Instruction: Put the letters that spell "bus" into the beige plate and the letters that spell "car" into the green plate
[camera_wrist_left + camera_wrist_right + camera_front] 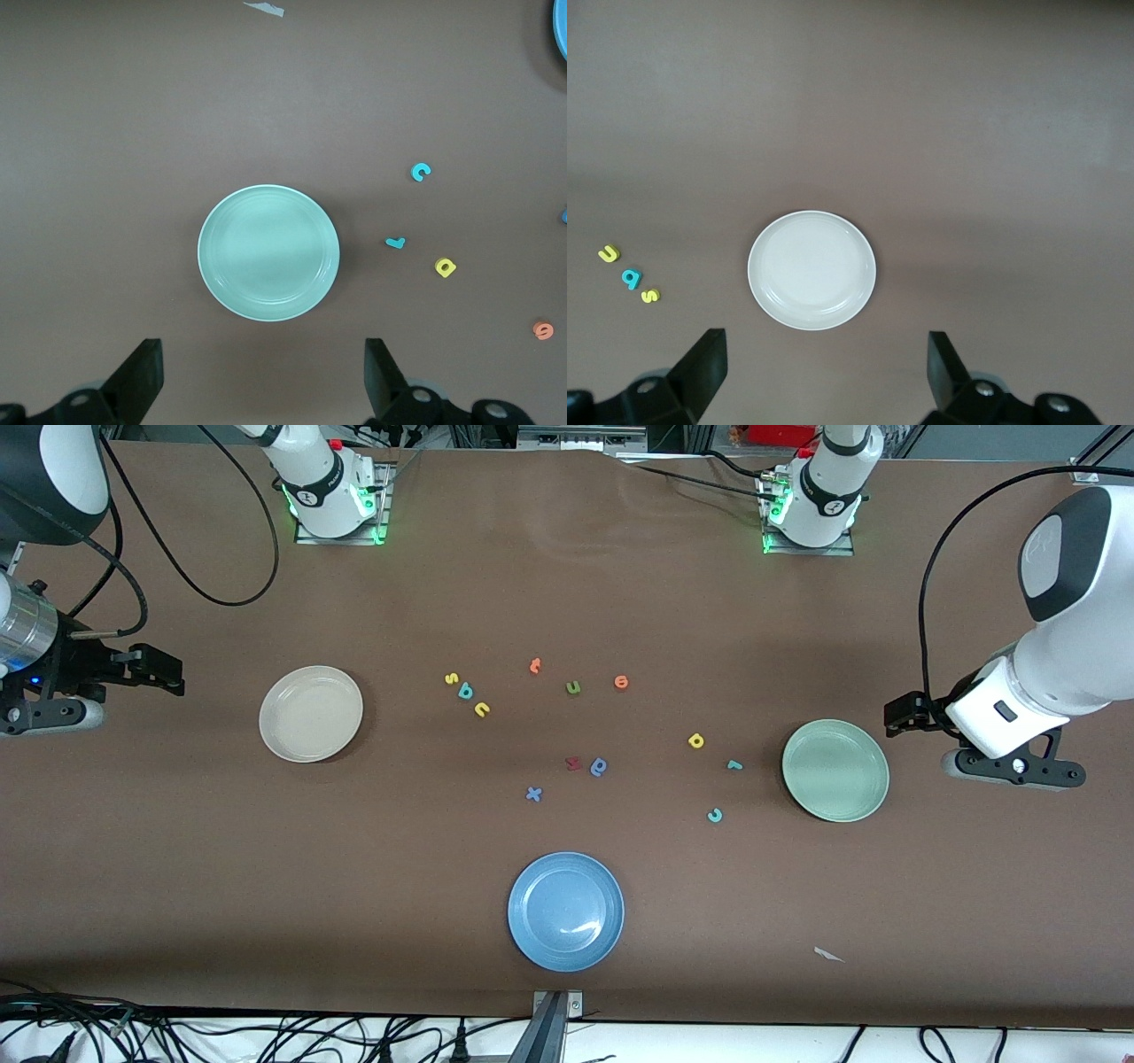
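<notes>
table: brown table (pixel 567 602), arm bases along one edge, cables hanging off the edge nearest the front camera.
beige plate: beige plate (pixel 311 714) sits empty toward the right arm's end; also in the right wrist view (pixel 812 270).
green plate: green plate (pixel 835 770) sits empty toward the left arm's end; also in the left wrist view (pixel 268 252).
bus letters: yellow s (pixel 451 679), teal b (pixel 465 691), yellow u (pixel 482 709) in a tight diagonal row at about 2 o'clock of the beige plate, nearly touching each other.
car letters: yellow a (pixel 696 740), teal r (pixel 734 764), teal c (pixel 715 815) loosely spread at 9 o'clock of the green plate.
left gripper: left gripper (pixel 261 376) hangs high beside the green plate, fingers fully apart, holding nothing.
right gripper: right gripper (pixel 824 372) hangs high beside the beige plate, fingers fully apart, empty.
progress: looks like nothing sorted yet.
risk 1: the bus row is so tight that fingers going for one letter could nudge or pinch its neighbour.
risk 2: olive u (pixel 573 687) and blue a-like letter (pixel 599 766) are look-alikes; a wrong pick seems likely.
risk 3: letters are tiny and flat, so a grasp may slip; blue plate (pixel 566 911) is a wrong-drop target.
</notes>
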You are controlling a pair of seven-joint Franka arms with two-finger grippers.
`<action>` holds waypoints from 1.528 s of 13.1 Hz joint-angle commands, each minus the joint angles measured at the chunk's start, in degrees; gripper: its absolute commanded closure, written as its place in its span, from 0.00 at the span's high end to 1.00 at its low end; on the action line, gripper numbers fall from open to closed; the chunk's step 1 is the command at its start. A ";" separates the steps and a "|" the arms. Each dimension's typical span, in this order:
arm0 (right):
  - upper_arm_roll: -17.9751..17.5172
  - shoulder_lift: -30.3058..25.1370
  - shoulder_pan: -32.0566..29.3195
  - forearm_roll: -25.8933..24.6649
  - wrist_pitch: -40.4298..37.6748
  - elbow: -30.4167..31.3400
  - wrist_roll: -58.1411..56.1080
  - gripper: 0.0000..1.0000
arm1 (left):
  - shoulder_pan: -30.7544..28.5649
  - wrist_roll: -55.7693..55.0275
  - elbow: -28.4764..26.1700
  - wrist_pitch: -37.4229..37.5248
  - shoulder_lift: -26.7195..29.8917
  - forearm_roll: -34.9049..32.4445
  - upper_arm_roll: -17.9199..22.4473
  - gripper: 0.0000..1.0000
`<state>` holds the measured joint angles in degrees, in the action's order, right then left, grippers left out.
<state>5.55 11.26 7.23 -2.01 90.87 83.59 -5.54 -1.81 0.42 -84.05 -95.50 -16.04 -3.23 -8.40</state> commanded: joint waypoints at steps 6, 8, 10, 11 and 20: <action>-0.11 -1.41 -0.28 0.95 -0.25 1.31 0.35 1.00 | 0.23 0.72 -0.32 -0.21 0.49 1.03 0.14 1.00; -0.11 -1.41 -0.28 0.95 -0.25 1.31 0.35 1.00 | 0.23 0.46 -0.32 -0.21 0.57 1.12 0.14 1.00; -0.11 -1.41 -0.28 0.95 -0.25 1.31 0.26 1.00 | 0.32 -0.33 -0.32 0.05 0.57 1.12 0.05 1.00; -0.11 -1.41 -0.28 0.95 -0.25 1.31 0.26 1.00 | -0.12 -0.59 -0.32 0.05 0.66 1.47 0.14 1.00; -0.11 -1.41 -0.28 0.95 -0.25 1.31 0.26 1.00 | -0.04 0.11 0.29 0.05 0.31 1.12 0.05 1.00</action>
<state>5.55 11.26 7.22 -2.01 90.77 83.59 -5.54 -1.60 0.13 -83.99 -95.50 -16.04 -3.23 -8.40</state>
